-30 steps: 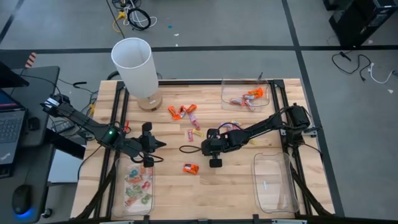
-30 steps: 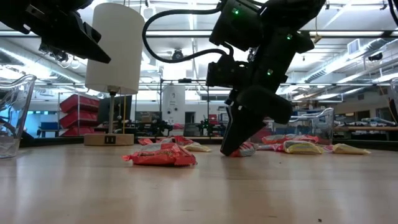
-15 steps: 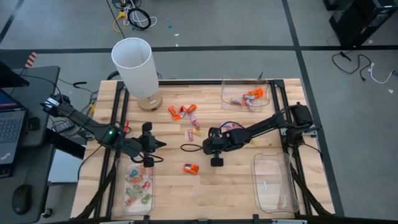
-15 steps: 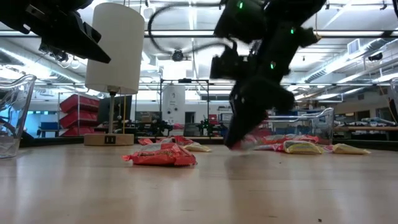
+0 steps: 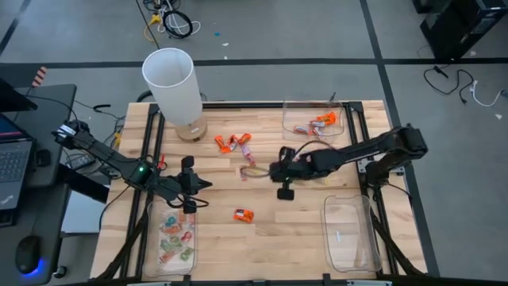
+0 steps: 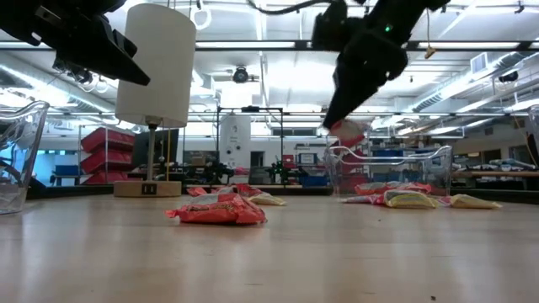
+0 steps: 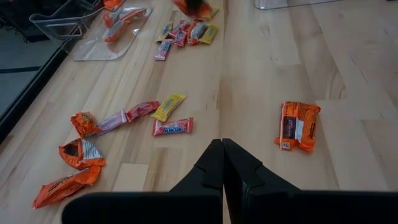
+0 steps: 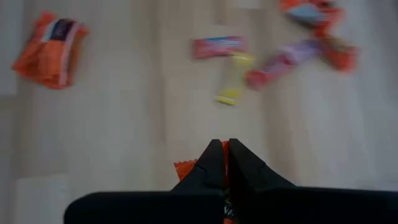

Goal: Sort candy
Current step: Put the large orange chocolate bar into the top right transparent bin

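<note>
Pale wooden tabletop [image 5: 262, 238] fills my overhead feed, a white cylinder lamp [image 5: 173, 83] standing at its far left corner. At left, my left gripper [image 5: 189, 184] hovers with its fingers pressed together and nothing between them, just above a clear tray [image 5: 148, 238] that holds green-and-pink sweets [image 5: 175, 238]. Toward the middle, loose candy lies on the wood: an orange cluster [image 5: 231, 143] near the lamp, a pink-and-yellow pair [image 5: 250, 170] beside it, and a single orange packet [image 5: 243, 215] nearer the front edge. Right of centre, my right gripper [image 5: 282, 176] hangs above the table, pinched tight on an orange-wrapped sweet [image 8: 186, 168] that peeks out beside its fingers in the wrist feed. Farther right, a far tray [image 5: 295, 111] holds more orange candy [image 5: 324, 120], and a near tray [image 5: 349, 237] sits by the front edge.
</note>
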`<state>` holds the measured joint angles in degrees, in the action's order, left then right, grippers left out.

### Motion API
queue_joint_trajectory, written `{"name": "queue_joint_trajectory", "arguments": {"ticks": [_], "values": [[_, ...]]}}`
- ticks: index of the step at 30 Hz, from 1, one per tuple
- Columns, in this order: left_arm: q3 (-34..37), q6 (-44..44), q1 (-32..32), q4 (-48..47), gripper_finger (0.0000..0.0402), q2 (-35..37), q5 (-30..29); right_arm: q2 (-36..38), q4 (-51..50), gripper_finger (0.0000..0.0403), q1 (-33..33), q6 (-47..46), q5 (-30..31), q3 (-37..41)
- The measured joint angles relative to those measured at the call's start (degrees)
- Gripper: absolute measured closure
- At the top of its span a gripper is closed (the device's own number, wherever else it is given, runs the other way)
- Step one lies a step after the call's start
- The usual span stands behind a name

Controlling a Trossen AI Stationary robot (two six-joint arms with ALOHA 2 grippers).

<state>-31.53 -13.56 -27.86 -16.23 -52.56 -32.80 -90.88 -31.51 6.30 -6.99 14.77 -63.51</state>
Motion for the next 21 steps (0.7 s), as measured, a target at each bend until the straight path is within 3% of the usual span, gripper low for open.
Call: {"name": "queue_joint_trajectory", "arguments": {"ticks": [6,12,21], "values": [[0.0,0.0,0.0,0.1,0.0401,0.0,0.0,8.5,-8.4,0.0402,-7.1,0.7,2.1,0.0],[0.0,0.0,0.0,0.1,0.0401,0.0,0.0,14.6,-9.9,0.0402,-18.1,5.6,1.7,-0.1],[0.0,0.0,0.0,0.1,0.0401,0.0,0.0,15.3,-9.5,0.0402,-35.8,8.6,-7.6,-0.1]]}}
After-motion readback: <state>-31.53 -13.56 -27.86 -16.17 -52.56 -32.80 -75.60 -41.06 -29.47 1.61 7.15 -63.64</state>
